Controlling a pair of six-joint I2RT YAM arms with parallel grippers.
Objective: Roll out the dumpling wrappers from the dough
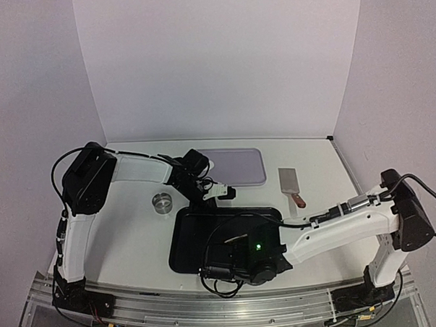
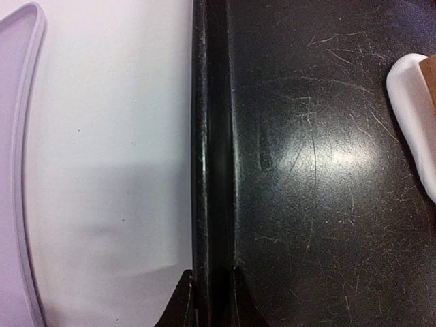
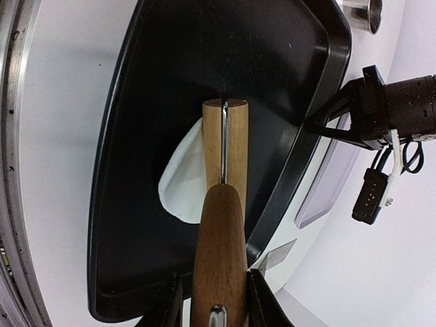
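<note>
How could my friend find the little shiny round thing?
Find the big black tray near the front. On the white table, just past the tray's far left corner, sits a small metal ring. It is the only round, shiny thing there: the lavender tray is flat and the scraper has a handle.

My left arm, white and black: reaches forward and rightward. My left gripper: dark fingers pinch the black plastic tray at its rim. My right arm: stretched low, leftward. My right gripper: clamped around the wooden rolling pin at its handle.
</note>
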